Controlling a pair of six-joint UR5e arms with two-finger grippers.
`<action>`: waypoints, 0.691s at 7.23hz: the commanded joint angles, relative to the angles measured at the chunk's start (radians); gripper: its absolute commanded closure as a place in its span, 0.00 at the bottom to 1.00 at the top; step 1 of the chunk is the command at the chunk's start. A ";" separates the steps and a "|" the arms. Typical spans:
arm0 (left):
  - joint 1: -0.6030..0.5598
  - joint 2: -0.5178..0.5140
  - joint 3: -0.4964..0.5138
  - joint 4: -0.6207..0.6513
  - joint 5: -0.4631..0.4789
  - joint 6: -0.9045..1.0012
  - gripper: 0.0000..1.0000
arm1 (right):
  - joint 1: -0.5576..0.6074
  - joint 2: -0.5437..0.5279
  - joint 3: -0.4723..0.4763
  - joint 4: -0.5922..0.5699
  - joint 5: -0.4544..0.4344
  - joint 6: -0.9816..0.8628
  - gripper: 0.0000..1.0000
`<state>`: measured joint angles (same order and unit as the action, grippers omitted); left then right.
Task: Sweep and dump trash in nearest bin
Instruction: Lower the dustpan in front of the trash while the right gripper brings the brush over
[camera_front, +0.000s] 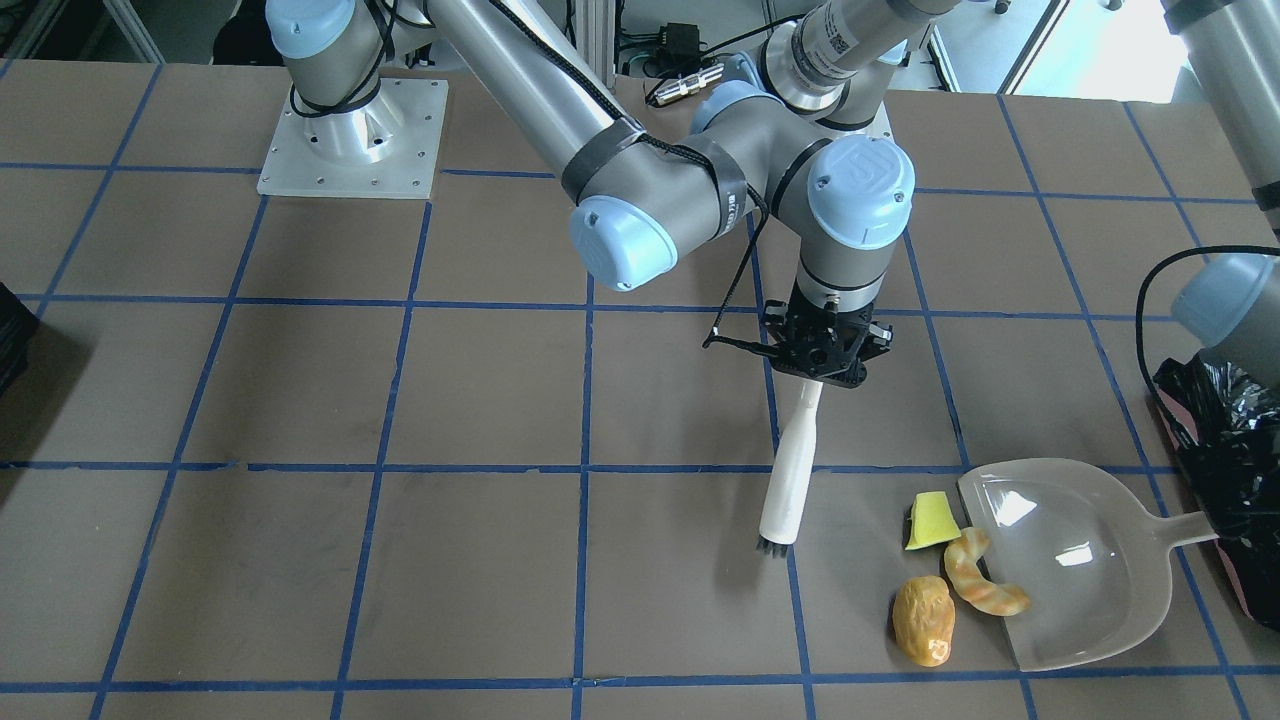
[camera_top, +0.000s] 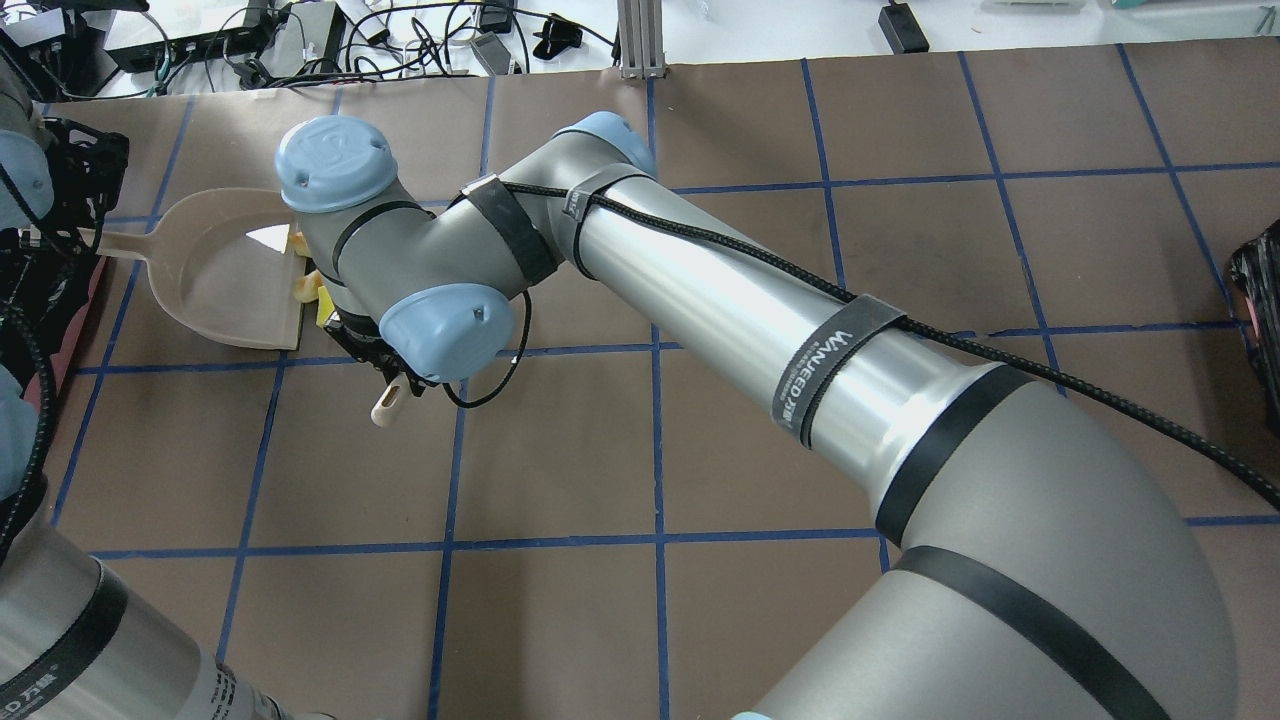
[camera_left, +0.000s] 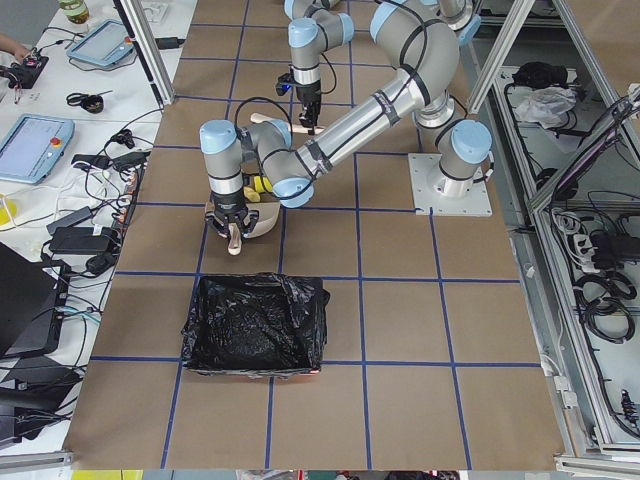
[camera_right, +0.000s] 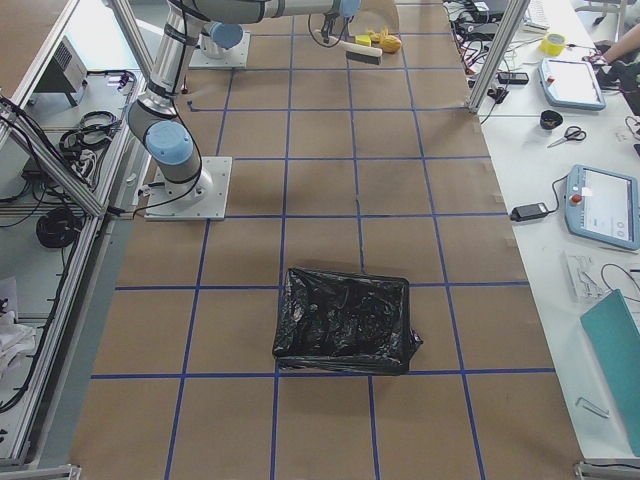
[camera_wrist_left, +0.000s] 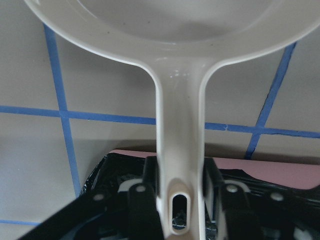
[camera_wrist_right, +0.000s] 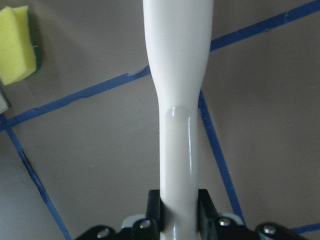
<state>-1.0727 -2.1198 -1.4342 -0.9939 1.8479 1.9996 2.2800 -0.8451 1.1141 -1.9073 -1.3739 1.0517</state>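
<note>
Plainly, "WANJEED" is printed in white on a black strap (camera_top: 845, 355) wrapped round the right arm's silver tube. A like strap on the left arm is cut off by the overhead view's edge, and its lettering cannot be made out. A small code label (camera_front: 836, 38) is stuck on the left arm's upper link; its text is too small to be read. A logo is embossed on the blue joint cap (camera_front: 862, 178).

The right arm is stretched across the surface (camera_front: 400, 400) into the robot's left half, with its wrist turned straight down. The right claw (camera_front: 822, 375) is clamped on the top of a white brush (camera_front: 790, 480), which hangs slightly tilted with its dark bristles (camera_front: 773, 547) low over the surface. Contact there cannot be judged.

Of the left arm, little more than the wrist is shown. The left claw (camera_wrist_left: 179, 200) is closed on the slotted end of the dustpan (camera_front: 1100, 600) handle, above the rim of the bin (camera_left: 255, 330). The bin stands at the robot's left end of the surface, its pink side seen under the black bag.

The pan is tilted with its lip toward the brush. The wedge (camera_front: 932, 520) is set just beside the lip. The croissant (camera_front: 980, 580) is lying across the lip, partly on the pan. The lump (camera_front: 924, 620) is left on the surface just beside the croissant. All three are found between brush and pan, apart from the bristles.

A second bag-lined bin (camera_right: 345, 320) is placed well apart, at the robot's right end.
</note>
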 joint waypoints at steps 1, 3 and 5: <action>-0.038 0.000 -0.003 -0.005 -0.004 -0.057 1.00 | 0.019 0.095 -0.124 -0.001 0.006 0.011 1.00; -0.038 -0.002 -0.005 0.000 -0.003 -0.045 1.00 | 0.019 0.162 -0.196 -0.002 0.006 0.048 1.00; -0.038 0.000 -0.005 0.001 -0.003 -0.047 1.00 | 0.019 0.205 -0.247 -0.004 0.006 0.057 1.00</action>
<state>-1.1100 -2.1201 -1.4386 -0.9941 1.8445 1.9531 2.2992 -0.6672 0.8973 -1.9100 -1.3684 1.1065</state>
